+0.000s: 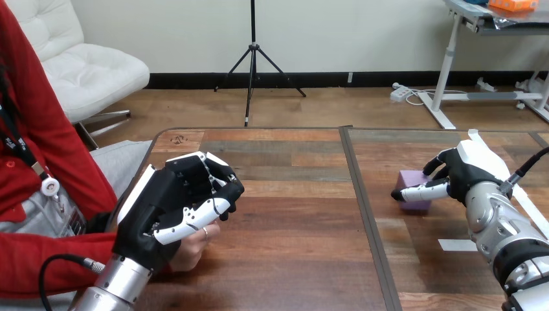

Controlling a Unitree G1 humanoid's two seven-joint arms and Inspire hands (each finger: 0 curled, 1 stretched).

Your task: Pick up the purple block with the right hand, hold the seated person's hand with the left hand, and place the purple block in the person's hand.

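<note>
Lying on wooden table (291, 259), purple block (412, 179) sits with right hand (463, 172) closing round it.

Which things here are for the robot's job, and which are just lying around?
For the job: purple block, right hand closing round it, person's hand, left hand curled near it.
Just lying about: white strip on the table.

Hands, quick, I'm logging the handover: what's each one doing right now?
Left hand: curled and empty.
Right hand: closing round the purple block.
</note>
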